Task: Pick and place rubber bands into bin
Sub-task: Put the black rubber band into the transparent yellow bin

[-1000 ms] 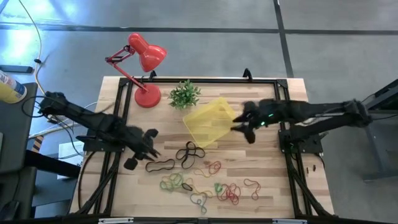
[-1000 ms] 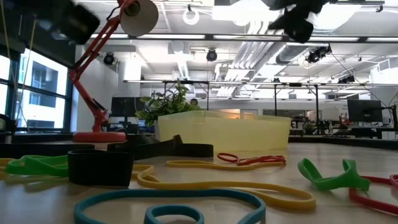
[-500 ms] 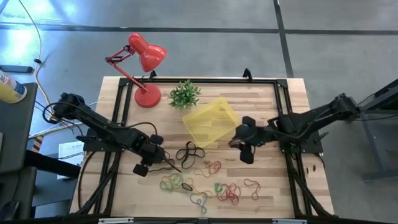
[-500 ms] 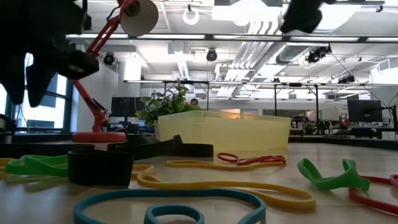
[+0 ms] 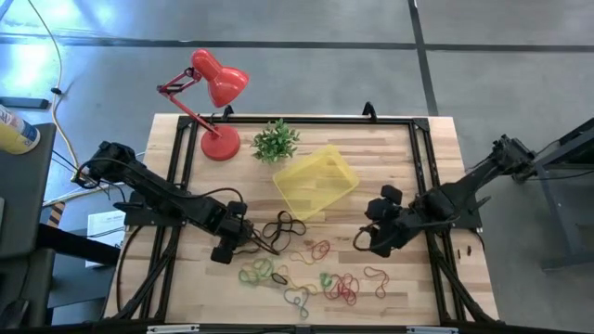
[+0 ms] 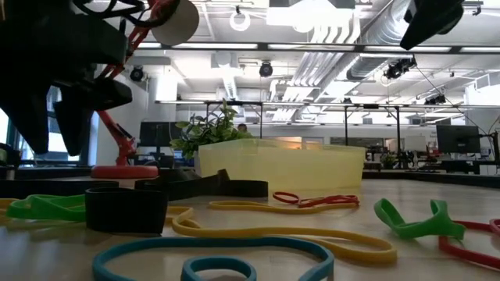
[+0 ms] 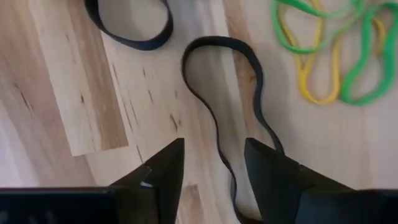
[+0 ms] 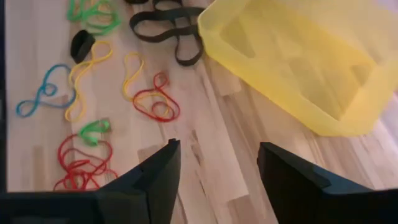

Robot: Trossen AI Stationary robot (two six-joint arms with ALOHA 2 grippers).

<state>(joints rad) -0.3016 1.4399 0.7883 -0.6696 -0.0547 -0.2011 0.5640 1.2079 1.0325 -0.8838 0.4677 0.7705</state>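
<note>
Left hand (image 5: 243, 237), fingers spread, hangs low over a black rubber band (image 7: 233, 118) on the table (image 5: 408, 186). Right hand (image 5: 376, 234), also spread, hovers right of the rubber bands (image 5: 306, 269). Beyond them sits the yellow bin (image 5: 316, 181), nothing in it.

The left gripper (image 7: 211, 165) hangs over the wooden tabletop (image 7: 74, 93), its two dark fingers (image 7: 165, 165) spread apart. A long black rubber band (image 7: 217, 93) lies flat and runs down between them. A second black band (image 7: 130, 28) lies near it. Green and yellow bands (image 7: 329, 56) overlap off to one side.
</note>
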